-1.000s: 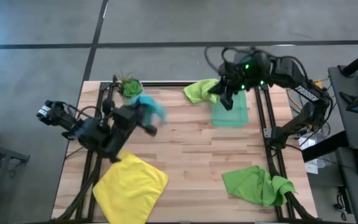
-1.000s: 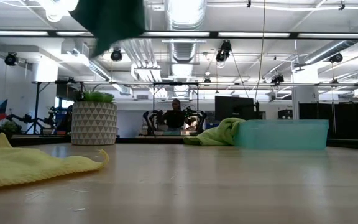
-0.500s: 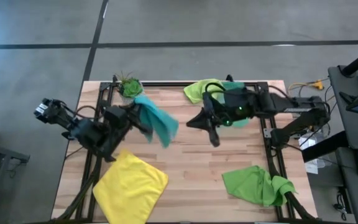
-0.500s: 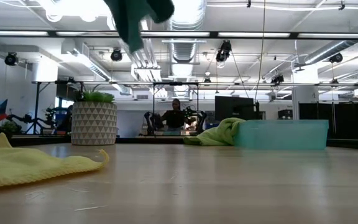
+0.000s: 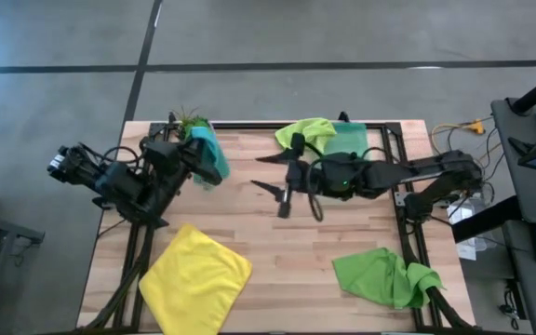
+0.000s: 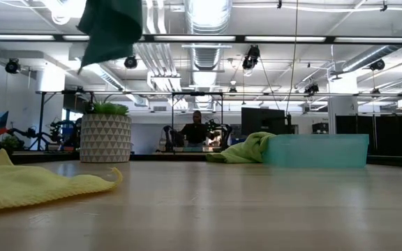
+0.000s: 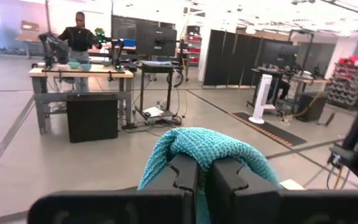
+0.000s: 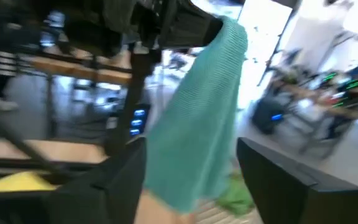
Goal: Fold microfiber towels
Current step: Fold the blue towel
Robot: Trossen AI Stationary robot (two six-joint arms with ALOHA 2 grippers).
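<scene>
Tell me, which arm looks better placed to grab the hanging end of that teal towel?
The right, probably. The left gripper is already shut on the teal towel, holding it up off the table. The right gripper is open, empty and pointed toward the towel from mid-table, so it seems free to take the dangling end.

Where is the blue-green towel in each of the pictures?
High view: the teal towel hangs from the left gripper, near the table's far left corner, beside the potted plant.
Low view: it dangles at the top left, above the plant.
Left wrist view: pinched between the shut jaws, bottom middle.
Right wrist view: it hangs in the middle, between the open jaws.
Shared landmark: the potted plant, seen in the high and low views.
</scene>
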